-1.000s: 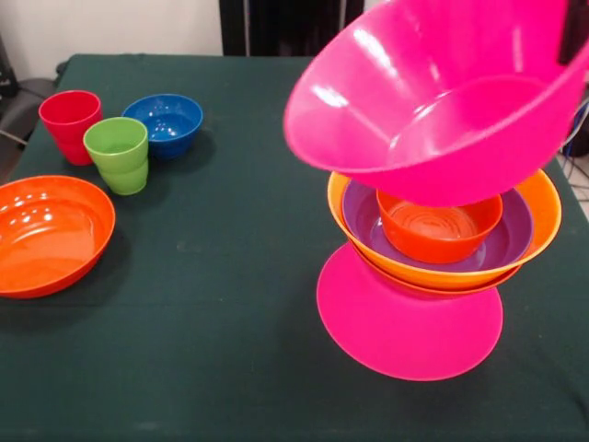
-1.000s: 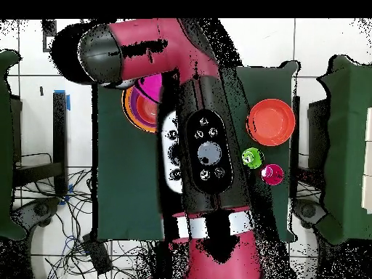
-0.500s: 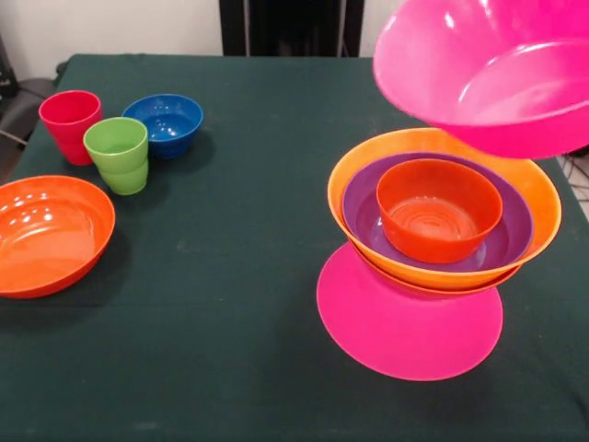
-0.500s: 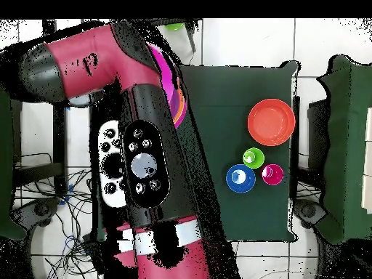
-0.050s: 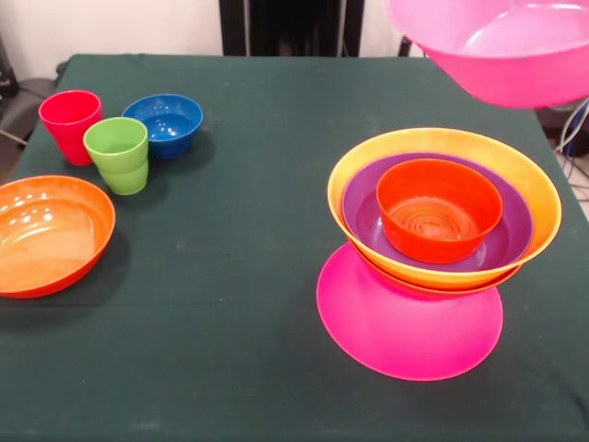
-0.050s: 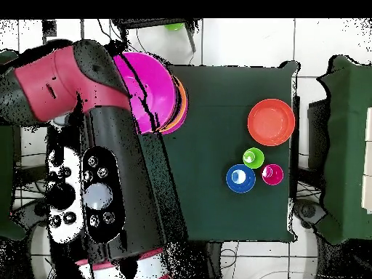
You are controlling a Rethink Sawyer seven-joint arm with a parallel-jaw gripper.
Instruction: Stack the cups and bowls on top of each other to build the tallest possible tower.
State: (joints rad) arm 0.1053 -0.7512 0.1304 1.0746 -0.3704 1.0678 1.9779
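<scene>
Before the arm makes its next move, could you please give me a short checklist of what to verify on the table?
1. Pink bowl lifted clear of the tower: ok, it hangs above and apart.
2. Gripper's hold on that bowl: ok, the bowl stays up in the air.
3. Tower sits straight on its upturned pink base: ok, though the nested bowls overhang it.
4. Red cup and green cup upright: ok.
5. Blue bowl and orange bowl free to pick: ok.

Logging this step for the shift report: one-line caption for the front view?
Pink bowl held aloft above the tower, with cups and two bowls waiting across the table.
</scene>
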